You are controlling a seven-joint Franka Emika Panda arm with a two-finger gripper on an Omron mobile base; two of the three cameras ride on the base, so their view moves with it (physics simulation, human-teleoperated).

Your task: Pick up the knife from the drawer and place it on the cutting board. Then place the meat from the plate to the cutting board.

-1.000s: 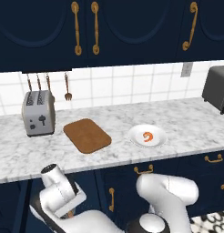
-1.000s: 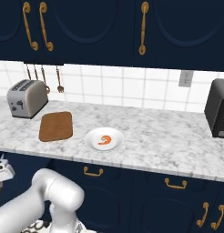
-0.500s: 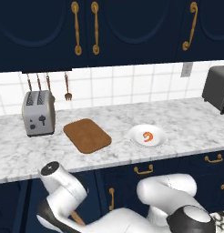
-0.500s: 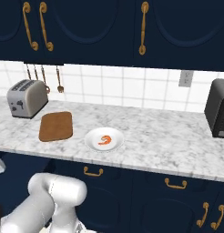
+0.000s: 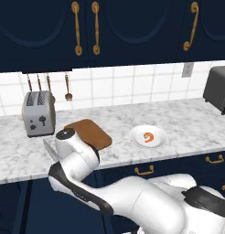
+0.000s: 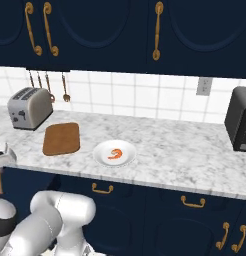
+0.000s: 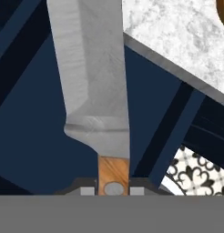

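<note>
Even, soft rendered light; faint shadows, no glare.

Cutting board (image 5: 88, 134) top lies bare; toaster (image 5: 39, 113) flanks it.

knife (image 7: 93, 86) tip cut off, handle mostly hidden

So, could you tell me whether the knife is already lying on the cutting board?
No, the knife is gripped by its handle in the end effector, out past the counter edge, and the cutting board is bare.
</note>
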